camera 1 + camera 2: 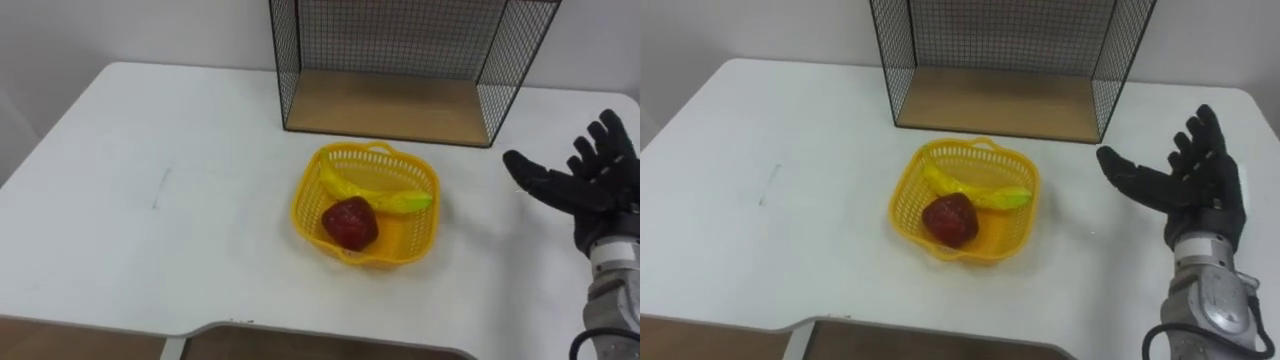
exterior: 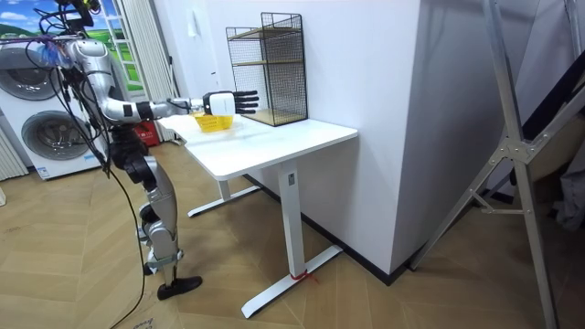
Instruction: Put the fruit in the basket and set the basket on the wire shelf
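The white tabletop is bare on its left side, so nothing on that side waits to be collected. Near the middle sits the yellow basket, upright and flat on the tabletop. A red fruit lies at its front and a long yellow fruit lies across behind it, the two touching. With both inside, the loading part looks done, and the lift is what remains.

Just behind the basket stands the wire shelf, its open front facing the robot and its wooden floor empty, ready to take the basket straight ahead.

To the right, well apart from the basket, the right robot hand hovers over the tabletop. Its fingers are spread wide, the thumb points towards the basket, and it holds nothing. That open pose suggests it is set to come in from the side and take the rim or handle.
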Robot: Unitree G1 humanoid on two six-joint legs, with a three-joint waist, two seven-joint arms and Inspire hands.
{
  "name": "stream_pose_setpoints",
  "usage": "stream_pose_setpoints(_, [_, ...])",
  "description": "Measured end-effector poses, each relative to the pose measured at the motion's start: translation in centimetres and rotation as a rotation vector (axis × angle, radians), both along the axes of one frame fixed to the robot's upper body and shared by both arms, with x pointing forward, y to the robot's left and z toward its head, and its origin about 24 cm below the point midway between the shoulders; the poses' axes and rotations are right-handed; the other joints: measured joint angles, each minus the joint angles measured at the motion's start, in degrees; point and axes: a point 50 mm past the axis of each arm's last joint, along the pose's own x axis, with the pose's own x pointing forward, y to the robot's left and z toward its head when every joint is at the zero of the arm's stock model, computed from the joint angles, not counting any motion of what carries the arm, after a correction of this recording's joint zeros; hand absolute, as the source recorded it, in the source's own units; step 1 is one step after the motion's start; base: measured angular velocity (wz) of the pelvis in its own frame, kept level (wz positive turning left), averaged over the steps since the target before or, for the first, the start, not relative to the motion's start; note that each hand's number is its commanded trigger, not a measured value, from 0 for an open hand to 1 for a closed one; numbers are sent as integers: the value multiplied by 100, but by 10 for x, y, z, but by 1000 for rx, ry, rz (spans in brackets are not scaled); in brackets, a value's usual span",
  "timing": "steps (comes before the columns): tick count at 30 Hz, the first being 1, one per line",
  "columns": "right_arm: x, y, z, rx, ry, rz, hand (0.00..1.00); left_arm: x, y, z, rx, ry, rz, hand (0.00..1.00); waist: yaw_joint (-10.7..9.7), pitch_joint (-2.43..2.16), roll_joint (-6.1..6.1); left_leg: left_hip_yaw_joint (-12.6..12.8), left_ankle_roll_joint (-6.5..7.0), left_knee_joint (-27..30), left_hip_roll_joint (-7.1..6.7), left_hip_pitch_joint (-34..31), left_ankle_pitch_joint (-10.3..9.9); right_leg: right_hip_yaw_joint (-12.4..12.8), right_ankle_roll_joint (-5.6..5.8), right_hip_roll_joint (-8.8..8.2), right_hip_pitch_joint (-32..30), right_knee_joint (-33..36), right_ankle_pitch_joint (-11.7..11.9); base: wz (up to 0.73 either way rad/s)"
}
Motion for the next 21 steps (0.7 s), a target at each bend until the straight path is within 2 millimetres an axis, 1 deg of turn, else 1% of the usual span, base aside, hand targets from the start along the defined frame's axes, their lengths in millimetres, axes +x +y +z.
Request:
stream_pose_setpoints(1, [-1, -1, -1, -21, 12, -9, 0, 6, 2, 9, 50, -12, -8, 0, 5, 4, -1, 0, 0, 1, 0, -7, 0, 5, 0, 2, -23, 4, 0, 0])
stream_pose_setpoints(4, [-3, -1, -3, -23, 19, -14, 0, 13, 4, 23, 122, -42, -3, 0, 24, 7, 17, 3, 0, -22, 2, 2, 0, 27, 1, 5, -46, 10, -1, -6])
stream_pose_setpoints(6, [-7, -2, -6, -24, 35, -27, 0, 22, 5, 41, 200, -100, 0, 0, 78, 8, 6, 22, 1, -25, 5, 2, 0, 27, 1, 8, -78, 29, -1, -5])
stream_pose_setpoints(7, [-7, -2, -6, -24, 37, -29, 0, 24, 5, 45, 223, -112, -3, 0, 98, 11, 3, 25, 1, -26, 6, 1, 0, 29, 1, 7, -95, 45, -1, -5])
stream_pose_setpoints(8, [-8, -2, -7, -22, 39, -34, 0, 30, 5, 54, 275, -126, -14, 0, 114, 25, 3, 20, 1, -25, 6, 2, 0, 27, 5, 2, -101, 74, -3, 0])
stream_pose_setpoints(10, [-8, 1, -8, -21, 42, -23, 0, 40, 2, 68, 358, -159, -49, 0, 113, 28, 0, 16, 11, -20, 3, 2, -7, 24, 11, -4, -96, 79, -7, 0])
stream_pose_setpoints(13, [-7, 3, -8, -21, 34, 2, 0, 51, -3, 79, 389, -220, -89, 0, 115, 33, 9, 12, 17, -7, -7, 2, -12, 28, 16, -11, -82, 79, -10, 0])
stream_pose_setpoints(14, [-7, 4, -8, -24, 34, 6, 0, 53, -4, 79, 390, -226, -95, 0, 128, 35, 12, 12, 17, -5, -8, 3, -12, 42, 17, -11, -78, 78, -11, 0])
stream_pose_setpoints(15, [-7, 5, -8, -39, 35, 10, 0, 55, -7, 81, 392, -239, -115, 0, 132, 43, 17, 20, 17, 1, -7, 11, -12, 90, 17, -4, -73, 76, -11, -4])
stream_pose_setpoints(17, [-7, 7, -9, -37, 24, 17, 0, 61, -11, 87, 399, -269, -154, 0, 116, 62, 26, 16, 17, 24, -6, 7, -12, 99, 17, -1, -68, 76, -11, 0])
stream_pose_setpoints(20, [-7, 13, -11, -11, 9, 35, 0, 73, -22, 102, 435, -336, -243, 0, 44, 82, 48, 5, 21, 48, -9, 1, -16, 64, 16, -8, -47, 68, -10, 5])
stream_pose_setpoints(21, [-7, 15, -12, -9, 6, 46, 0, 77, -26, 109, 456, -362, -278, 0, -10, 88, 53, 7, 20, 47, -11, 0, -16, 38, 16, -11, -48, 67, -11, 0])
